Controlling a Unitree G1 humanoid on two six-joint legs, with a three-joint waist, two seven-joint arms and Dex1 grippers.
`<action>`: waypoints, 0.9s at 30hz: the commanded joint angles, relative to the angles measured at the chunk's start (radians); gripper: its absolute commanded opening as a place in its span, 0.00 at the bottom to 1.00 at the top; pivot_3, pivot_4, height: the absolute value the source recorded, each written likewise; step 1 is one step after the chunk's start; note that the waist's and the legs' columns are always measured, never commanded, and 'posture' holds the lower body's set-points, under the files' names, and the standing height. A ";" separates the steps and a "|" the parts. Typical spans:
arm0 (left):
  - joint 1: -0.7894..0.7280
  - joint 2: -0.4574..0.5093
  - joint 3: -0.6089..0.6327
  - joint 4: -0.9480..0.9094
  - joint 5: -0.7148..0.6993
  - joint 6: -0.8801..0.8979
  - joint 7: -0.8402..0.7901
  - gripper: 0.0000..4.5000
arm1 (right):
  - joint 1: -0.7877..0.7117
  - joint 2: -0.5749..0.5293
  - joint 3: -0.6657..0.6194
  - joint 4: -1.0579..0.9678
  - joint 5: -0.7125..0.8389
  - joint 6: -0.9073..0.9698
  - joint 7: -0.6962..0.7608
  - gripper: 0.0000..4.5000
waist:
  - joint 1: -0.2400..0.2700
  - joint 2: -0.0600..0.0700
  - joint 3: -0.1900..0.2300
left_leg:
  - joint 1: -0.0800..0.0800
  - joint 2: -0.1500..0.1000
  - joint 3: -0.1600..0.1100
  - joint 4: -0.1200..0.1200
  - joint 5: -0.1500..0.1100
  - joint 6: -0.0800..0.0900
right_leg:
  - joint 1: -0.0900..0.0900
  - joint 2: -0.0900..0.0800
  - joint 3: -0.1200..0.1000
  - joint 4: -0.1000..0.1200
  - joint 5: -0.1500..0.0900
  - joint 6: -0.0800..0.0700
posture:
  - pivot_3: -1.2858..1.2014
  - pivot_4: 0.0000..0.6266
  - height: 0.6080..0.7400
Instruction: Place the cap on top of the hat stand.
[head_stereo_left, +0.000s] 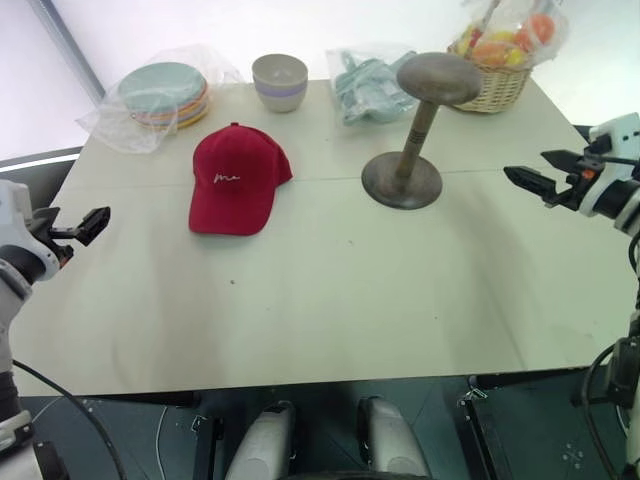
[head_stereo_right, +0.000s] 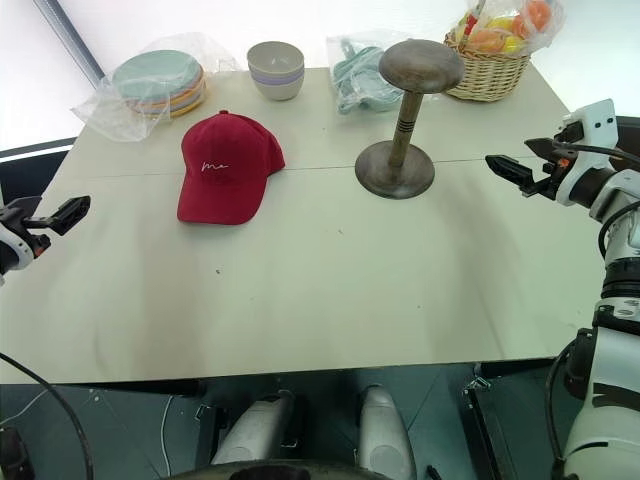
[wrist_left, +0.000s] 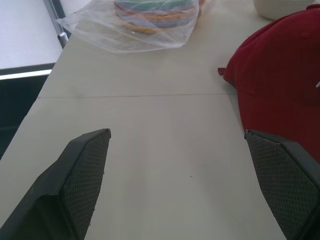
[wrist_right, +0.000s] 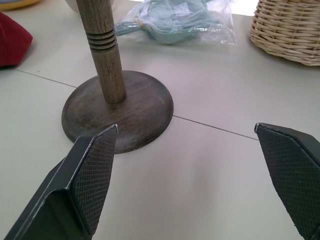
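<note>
The cap is lying flat on the counter, brim toward the near edge, with nothing gripping it. The hat stand is standing upright to its right, well apart, its domed top bare. The left gripper is hovering at the counter's left edge, jaws released wide. The right gripper is hovering by the stand's base, jaws likewise spread and empty.

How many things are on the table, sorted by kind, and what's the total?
Cap: 1
Hat stand: 1
Stack of bowls: 1
Bagged stack of plates: 1
Bagged teal items: 1
Wicker basket: 1
Total: 6
</note>
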 joint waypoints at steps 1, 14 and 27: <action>0.001 0.013 0.031 -0.039 -0.013 -0.012 -0.004 0.99 | -0.027 -0.014 -0.014 -0.012 0.005 -0.011 0.001 1.00 | 0.000 0.000 0.000 | 0.000 0.000 0.000 0.000 0.000 0.000 | 0.000 0.000 0.000 0.000 0.000 0.000 | 0.52 0.24 1.00; 0.009 0.021 0.043 -0.043 -0.011 -0.023 -0.003 0.99 | -0.043 -0.018 -0.008 0.022 -0.006 -0.031 0.006 1.00 | 0.000 0.000 0.000 | 0.000 0.000 0.000 0.000 0.000 0.000 | 0.000 0.000 0.000 0.000 0.000 0.000 | 0.52 0.24 1.00; 0.006 0.035 0.039 -0.027 -0.002 -0.034 -0.008 0.99 | -0.062 -0.026 0.015 0.028 -0.017 -0.014 0.040 1.00 | -0.001 0.000 0.000 | 0.000 0.000 0.000 0.000 0.000 0.000 | 0.000 0.000 0.000 0.000 0.000 0.000 | 0.52 0.24 1.00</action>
